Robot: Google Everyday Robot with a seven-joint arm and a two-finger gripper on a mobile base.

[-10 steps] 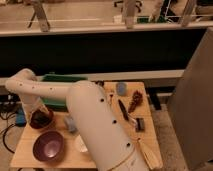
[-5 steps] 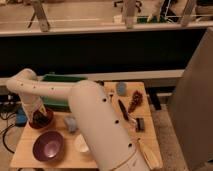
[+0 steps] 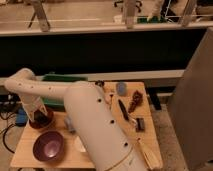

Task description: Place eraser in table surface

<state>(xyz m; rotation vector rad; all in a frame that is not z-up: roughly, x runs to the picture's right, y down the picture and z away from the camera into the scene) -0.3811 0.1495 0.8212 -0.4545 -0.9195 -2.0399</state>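
Eraser is not something we can pick out; it may be hidden at the gripper, which hangs low over the dark bowl near the left edge of the table surface. Bare wood shows at the front left corner, beside the purple bowl. The arm covers the middle, and the green tray lines the back edge. Only the gripper has changed, closing a little since half a second ago. Whether the gripper holds anything, we cannot tell.
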